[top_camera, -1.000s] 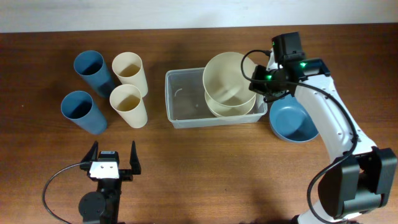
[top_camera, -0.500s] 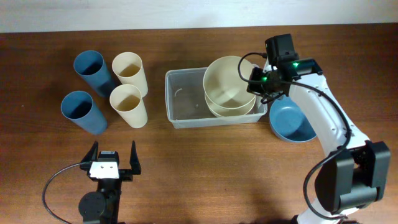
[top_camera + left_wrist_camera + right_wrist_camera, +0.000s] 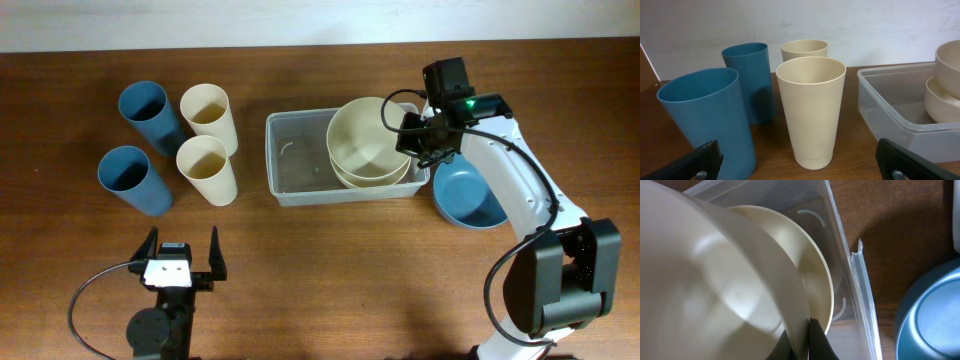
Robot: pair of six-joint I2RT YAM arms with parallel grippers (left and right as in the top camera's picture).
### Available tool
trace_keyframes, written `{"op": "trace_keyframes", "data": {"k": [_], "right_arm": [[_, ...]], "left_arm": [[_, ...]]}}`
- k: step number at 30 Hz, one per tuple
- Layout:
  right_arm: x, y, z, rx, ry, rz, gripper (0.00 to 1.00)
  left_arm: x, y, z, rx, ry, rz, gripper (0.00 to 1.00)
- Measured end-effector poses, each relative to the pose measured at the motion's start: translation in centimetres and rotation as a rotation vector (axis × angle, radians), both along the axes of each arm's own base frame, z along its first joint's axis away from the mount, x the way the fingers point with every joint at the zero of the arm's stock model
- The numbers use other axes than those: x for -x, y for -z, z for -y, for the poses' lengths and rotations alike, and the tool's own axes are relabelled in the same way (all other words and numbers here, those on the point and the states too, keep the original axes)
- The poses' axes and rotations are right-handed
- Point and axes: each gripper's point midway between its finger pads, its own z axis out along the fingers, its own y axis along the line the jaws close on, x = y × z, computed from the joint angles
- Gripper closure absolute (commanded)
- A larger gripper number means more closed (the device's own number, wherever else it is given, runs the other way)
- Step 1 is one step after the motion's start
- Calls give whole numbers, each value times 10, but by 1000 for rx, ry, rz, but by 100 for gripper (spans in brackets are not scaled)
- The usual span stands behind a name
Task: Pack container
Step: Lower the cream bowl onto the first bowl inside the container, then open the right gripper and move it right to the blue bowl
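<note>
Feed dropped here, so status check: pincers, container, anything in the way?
Left pincer open, parked. Right pincer shut on upper cream bowl rim, over lower cream bowl in container. Blue bowl beside container; nothing seen blocking.

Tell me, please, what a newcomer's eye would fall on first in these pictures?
The right end effector, shut on the rim of a cream bowl, holds it over a second cream bowl in the clear container mid-table. A blue bowl sits right of the container; blue cups and cream cups stand at left.
</note>
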Motion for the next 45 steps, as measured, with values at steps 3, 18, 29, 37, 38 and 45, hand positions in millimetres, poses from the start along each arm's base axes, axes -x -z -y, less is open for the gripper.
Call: {"op": "trace_keyframes", "data": {"k": [3, 18, 29, 37, 38, 45], "right_arm": [[0, 0, 0, -2, 5, -1, 95], [1, 0, 0, -6, 9, -6, 86], [1, 0, -2, -14, 10, -7, 78], [-2, -3, -2, -16, 9, 7, 74], [-2, -5, -2, -15, 7, 3, 70], [-12, -88, 9, 52, 4, 66, 1]], "left_arm": [[0, 0, 0, 0, 0, 0, 0], [0, 0, 0, 0, 0, 0, 0], [0, 0, 0, 0, 0, 0, 0], [0, 0, 0, 0, 0, 0, 0], [0, 0, 0, 0, 0, 0, 0], [0, 0, 0, 0, 0, 0, 0]]}}
